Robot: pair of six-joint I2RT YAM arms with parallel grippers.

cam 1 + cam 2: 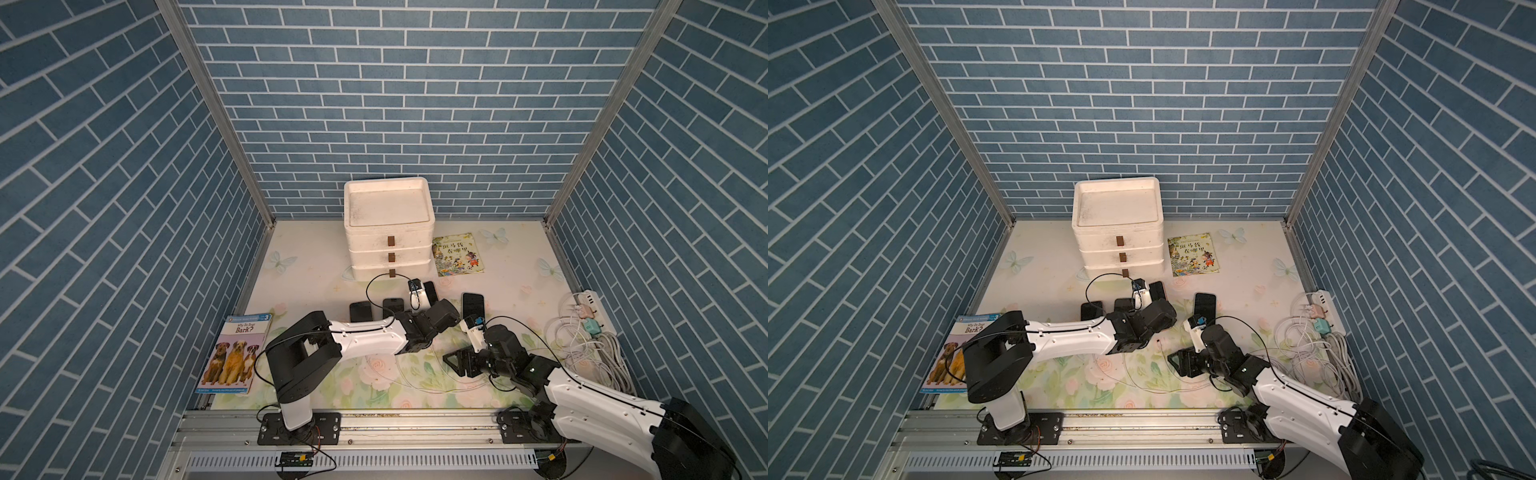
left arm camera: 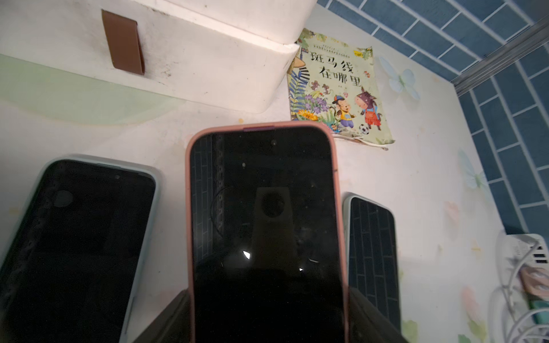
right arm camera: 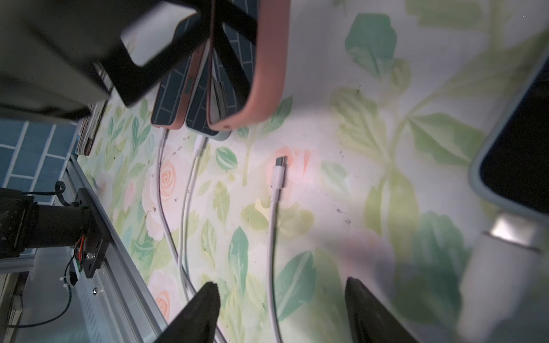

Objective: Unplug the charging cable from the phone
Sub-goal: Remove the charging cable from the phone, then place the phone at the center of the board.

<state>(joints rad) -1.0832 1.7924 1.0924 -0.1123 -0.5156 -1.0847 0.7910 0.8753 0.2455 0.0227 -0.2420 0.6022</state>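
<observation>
Phones crowd the middle of the flower-printed table mat (image 1: pixel 316 266) in both top views, at six o'clock from the white three-drawer chest (image 1: pixel 388 232). The left gripper (image 1: pixel 419 296) reaches in among them, and the right gripper (image 1: pixel 474 330) sits at five o'clock from it.

The left wrist view shows the black-screened phone in a pink case (image 2: pixel 264 222) clamped across its width between the left jaws.

In the right wrist view that phone hangs clear of the mat with nothing plugged into its lower edge. The thin white charging cable (image 3: pixel 274 222) lies loose, its metal plug bare, running between the right gripper's wide-open, empty jaws.

The unplugging looks done. The risks lie in retreat:
- A right fingertip could snag the loose cable and drag it.
- Letting go from this height would drop the phone onto the mat between the two neighbouring phones (image 3: pixel 173 98), which have leads plugged in.
</observation>
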